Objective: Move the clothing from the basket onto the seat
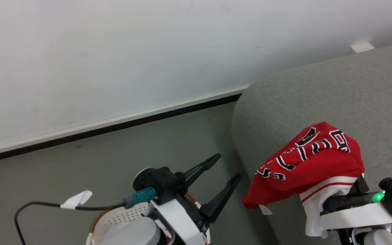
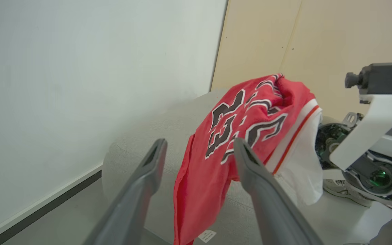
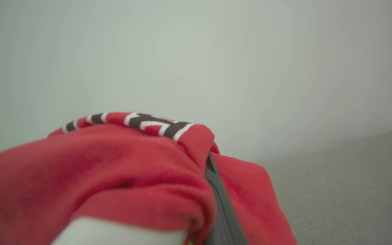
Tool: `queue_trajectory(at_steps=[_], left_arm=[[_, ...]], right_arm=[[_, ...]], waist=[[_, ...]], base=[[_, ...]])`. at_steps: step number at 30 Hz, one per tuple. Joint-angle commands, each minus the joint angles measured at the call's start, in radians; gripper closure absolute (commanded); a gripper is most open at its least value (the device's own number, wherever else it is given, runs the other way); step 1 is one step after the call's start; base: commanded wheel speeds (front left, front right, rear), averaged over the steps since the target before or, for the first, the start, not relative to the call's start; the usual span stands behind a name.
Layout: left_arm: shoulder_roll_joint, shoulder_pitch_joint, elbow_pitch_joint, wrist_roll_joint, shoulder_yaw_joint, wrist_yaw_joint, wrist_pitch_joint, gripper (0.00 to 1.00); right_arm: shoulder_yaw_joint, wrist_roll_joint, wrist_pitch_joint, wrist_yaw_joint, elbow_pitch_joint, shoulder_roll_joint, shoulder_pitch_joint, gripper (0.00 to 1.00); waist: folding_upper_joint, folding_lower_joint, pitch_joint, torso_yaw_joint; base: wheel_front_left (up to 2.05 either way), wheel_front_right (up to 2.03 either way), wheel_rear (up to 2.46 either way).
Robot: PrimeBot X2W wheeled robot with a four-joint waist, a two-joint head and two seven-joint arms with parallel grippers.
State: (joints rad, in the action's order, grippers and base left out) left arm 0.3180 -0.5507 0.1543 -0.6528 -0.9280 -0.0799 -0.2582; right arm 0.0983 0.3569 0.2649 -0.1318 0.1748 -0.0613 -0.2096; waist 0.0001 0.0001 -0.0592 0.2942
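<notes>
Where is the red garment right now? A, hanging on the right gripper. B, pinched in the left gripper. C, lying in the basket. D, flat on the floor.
A: the red garment drapes over the right gripper, its dark finger poking from the cloth; the left gripper stands open and empty.

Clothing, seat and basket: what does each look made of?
Clothing: soft matte knit fabric, probably; it drapes in folds. Seat: grey woven upholstery, matte; grainy weave shows. Basket: likely rigid plastic, smooth cream wall with rows of punched holes.
</notes>
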Motion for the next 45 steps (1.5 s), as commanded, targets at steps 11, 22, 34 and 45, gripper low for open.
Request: queue_trajectory(at_steps=[11, 22, 34, 45], left_arm=[[-0.006, 0.024, 0.019, 0.042, 0.016, -0.001, -0.007, 0.00], [0.010, 0.001, 0.011, 0.059, 0.024, -0.018, -0.007, 0.00], [0.149, -0.053, -0.110, 0.071, 0.046, -0.033, 0.013, 0.00], [0.227, -0.097, -0.195, 0.073, 0.079, -0.039, 0.014, 0.00]], right_arm=[[-0.019, -0.007, -0.001, 0.002, -0.054, -0.006, 0.039, 1.00], [-0.025, -0.008, -0.001, 0.002, -0.028, -0.063, -0.096, 1.00], [-0.178, 0.025, -0.073, 0.002, 0.133, -0.212, -0.447, 1.00], [-0.336, -0.130, -0.197, 0.002, 0.276, -0.272, -0.629, 1.00]], waist=[[-0.0001, -0.0001, -0.023, 0.120], [-0.0001, -0.0001, -0.095, 0.075], [-0.0001, -0.0001, -0.354, -0.042], [-0.0001, -0.0001, -0.504, -0.105]], base=[[0.00, 0.00, 0.00], [0.00, 0.00, 0.00], [0.00, 0.00, 0.00], [0.00, 0.00, 0.00]])
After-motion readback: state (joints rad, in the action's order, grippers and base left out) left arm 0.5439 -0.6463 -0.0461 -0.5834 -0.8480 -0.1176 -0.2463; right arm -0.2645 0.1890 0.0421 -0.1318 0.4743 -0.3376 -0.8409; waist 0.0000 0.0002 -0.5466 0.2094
